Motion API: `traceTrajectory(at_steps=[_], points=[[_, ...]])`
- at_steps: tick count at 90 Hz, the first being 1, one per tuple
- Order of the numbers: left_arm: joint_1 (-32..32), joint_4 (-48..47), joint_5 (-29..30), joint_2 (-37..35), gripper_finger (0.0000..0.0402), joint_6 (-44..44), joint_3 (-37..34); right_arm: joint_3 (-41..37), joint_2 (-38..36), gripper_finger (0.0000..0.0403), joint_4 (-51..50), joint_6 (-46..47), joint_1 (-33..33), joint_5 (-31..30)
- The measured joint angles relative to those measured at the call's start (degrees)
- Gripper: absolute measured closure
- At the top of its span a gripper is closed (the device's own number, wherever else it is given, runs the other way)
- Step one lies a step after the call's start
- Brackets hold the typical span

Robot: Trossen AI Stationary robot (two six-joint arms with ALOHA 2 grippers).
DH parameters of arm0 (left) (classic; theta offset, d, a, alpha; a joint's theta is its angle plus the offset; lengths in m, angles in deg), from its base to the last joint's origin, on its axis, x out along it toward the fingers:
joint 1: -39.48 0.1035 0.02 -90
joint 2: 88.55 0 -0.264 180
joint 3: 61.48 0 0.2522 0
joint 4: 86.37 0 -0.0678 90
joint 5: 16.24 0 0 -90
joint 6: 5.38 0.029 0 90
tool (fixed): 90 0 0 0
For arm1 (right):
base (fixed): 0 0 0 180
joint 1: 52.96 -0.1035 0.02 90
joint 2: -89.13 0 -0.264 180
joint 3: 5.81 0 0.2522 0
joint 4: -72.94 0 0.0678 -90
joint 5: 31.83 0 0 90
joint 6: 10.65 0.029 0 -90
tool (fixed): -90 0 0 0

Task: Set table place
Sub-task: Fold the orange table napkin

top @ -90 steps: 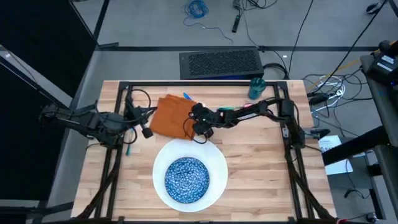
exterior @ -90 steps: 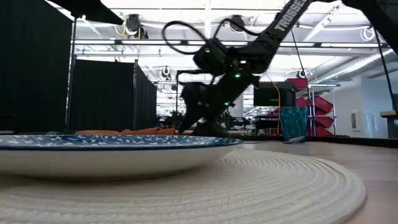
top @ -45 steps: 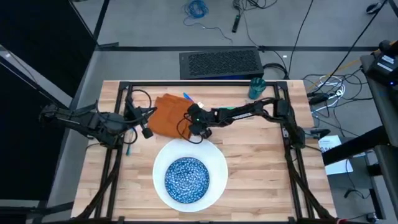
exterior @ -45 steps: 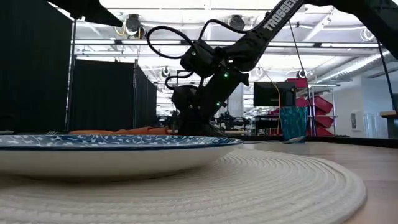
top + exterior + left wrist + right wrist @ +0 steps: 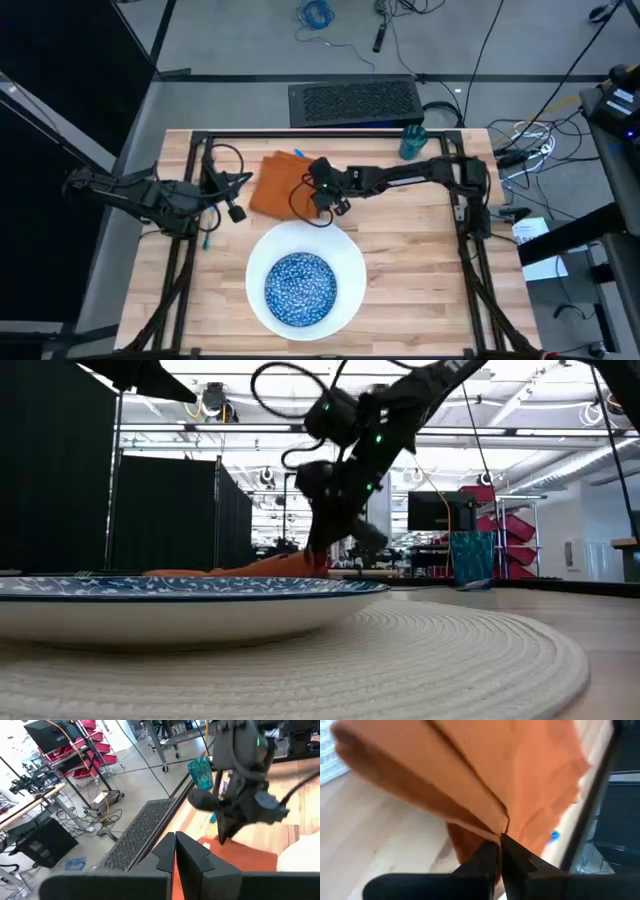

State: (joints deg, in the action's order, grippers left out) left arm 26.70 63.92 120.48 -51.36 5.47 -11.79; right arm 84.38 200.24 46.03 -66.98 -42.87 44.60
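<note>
The orange napkin lies on the table's far middle, and blue cutlery peeks out behind it. My right gripper is shut on the napkin's right part, seen in the low view. A blue speckled bowl sits on a large white round woven mat near the front edge. The teal cup stands at the far right. My left gripper rests shut at the table's left, touching nothing. My right gripper pinches a raised fold of the napkin between its two fingers, at the cloth's right side. The fingers slant down from the table's right. That side is lifted off the wood, while the rest of the napkin lies on the table.
Another blue utensil lies by the left rail near my left arm. A black metal rail frames the table. Bare wood shows to the right of the mat.
My right gripper first went a little toward the table's left, low over the napkin, and has since risen with the cloth between its fingers. The napkin's right side has lifted off the table; its left part has stayed flat.
</note>
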Motion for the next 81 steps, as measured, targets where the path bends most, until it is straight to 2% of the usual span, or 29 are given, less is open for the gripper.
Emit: traceTrajectory(at_steps=[11, 32, 50, 59, 81], points=[[0.00, 0.00, 0.00, 0.02, 0.0402, 0.00, 0.00, 3.76, -0.15, 0.0403, -0.92, -0.54, -0.02, 0.30], [0.00, 0.25, 0.00, 0.00, 0.0402, 0.00, 0.00, 14.30, 5.85, 0.0403, -2.86, -2.20, -0.02, 4.66], [-0.02, 0.00, 0.00, 0.00, 0.0402, 0.00, 0.00, 24.84, 13.70, 0.0403, -14.07, -0.92, 0.27, 5.03], [-0.02, -0.02, 0.00, 0.02, 0.0402, 0.04, 0.00, 25.89, 15.00, 0.0403, -17.02, -0.03, 0.78, 5.25], [0.00, -0.11, 0.00, 0.00, 0.0402, 0.24, 0.00, 26.02, 15.09, 0.0403, -16.31, -0.39, 0.83, 6.10]])
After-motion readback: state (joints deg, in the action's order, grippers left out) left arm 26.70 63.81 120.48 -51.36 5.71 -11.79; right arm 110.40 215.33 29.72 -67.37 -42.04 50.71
